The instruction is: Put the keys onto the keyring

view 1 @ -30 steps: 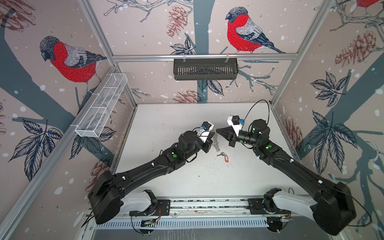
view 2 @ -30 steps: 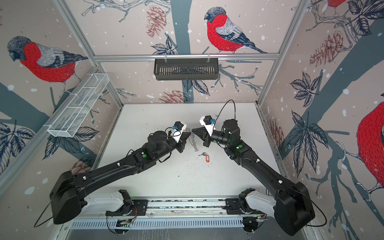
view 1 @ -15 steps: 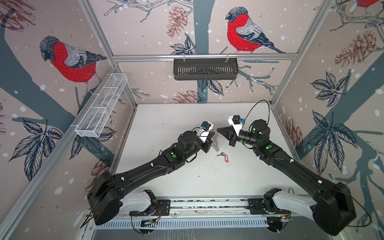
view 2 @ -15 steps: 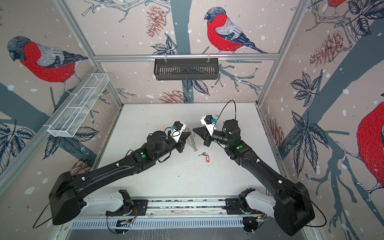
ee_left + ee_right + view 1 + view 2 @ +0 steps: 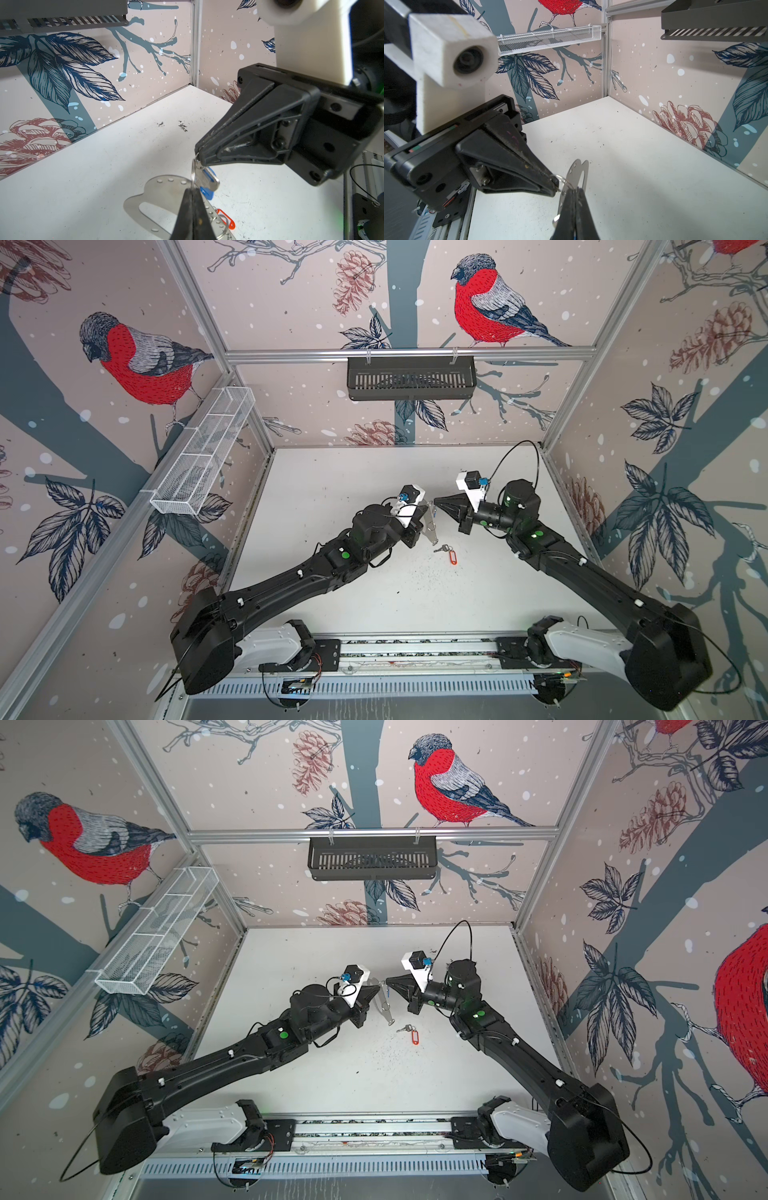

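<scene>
Blue plastic shows clearly only from your left wrist camera. There the blue-tagged key set (image 5: 204, 182) hangs from the right gripper (image 5: 197, 154), whose fingers are pinched together on it. In both top views that tag is barely a speck.

Your left gripper (image 5: 192, 193) is clamped on the keyring (image 5: 160, 187) at its curved, holed edge, so it meets the key set right between the two gripper tips.

The red-tagged key set (image 5: 449, 554) lies on the table (image 5: 374, 472) nearby, touched by neither gripper.

From the right wrist the keyring is edge-on. You cannot tell whether anything is threaded through a hole.
</scene>
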Available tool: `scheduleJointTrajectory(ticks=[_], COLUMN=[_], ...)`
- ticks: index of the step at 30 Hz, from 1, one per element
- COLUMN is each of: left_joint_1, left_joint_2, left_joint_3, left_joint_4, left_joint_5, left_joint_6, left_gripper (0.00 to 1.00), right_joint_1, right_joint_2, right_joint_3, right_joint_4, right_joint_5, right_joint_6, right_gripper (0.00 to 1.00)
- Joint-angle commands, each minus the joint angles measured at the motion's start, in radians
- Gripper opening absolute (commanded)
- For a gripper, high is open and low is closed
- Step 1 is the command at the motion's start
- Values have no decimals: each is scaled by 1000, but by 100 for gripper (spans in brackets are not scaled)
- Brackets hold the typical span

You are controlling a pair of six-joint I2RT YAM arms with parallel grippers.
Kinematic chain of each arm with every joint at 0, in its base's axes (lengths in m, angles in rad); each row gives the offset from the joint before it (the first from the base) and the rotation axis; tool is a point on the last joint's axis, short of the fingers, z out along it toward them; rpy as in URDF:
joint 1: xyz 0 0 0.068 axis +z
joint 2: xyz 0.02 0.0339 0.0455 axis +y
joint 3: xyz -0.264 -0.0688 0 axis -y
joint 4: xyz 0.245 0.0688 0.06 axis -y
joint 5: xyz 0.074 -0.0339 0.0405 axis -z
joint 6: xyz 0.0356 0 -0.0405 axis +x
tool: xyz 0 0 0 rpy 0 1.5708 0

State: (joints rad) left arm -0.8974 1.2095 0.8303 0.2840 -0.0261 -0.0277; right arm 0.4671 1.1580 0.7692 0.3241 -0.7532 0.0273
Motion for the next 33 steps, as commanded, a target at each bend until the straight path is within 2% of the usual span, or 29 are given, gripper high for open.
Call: scheduleJointTrajectory(ticks=[1, 8, 10, 16, 26, 33], left_joint_1=[0, -1, -1, -1, -1, 3], left_joint_2=[-10, -16, -18, -21, -19, -5], left_joint_3=[-5, -9, -9, -10, -12, 40], left_joint_4=[55, 62, 62, 61, 56, -8], left_joint_5=[0, 3, 2, 1, 23, 66], left_joint_6=[1, 3, 3, 5, 11, 36], left_gripper=[0, 0, 0, 0, 0, 0], right_joint_1=[-4, -6, -5, -6, -16, -25], right_joint_2=[11, 34, 37, 36, 19, -16], right_joint_3=[9, 27, 27, 23, 15, 4], right_joint_4=[18, -7, -4, 2, 0, 0], right_joint_5=[5, -7, -2, 11, 20, 20], right_joint_6=[3, 3, 6, 11, 13, 14], right_gripper=[0, 0, 10, 24, 28, 25])
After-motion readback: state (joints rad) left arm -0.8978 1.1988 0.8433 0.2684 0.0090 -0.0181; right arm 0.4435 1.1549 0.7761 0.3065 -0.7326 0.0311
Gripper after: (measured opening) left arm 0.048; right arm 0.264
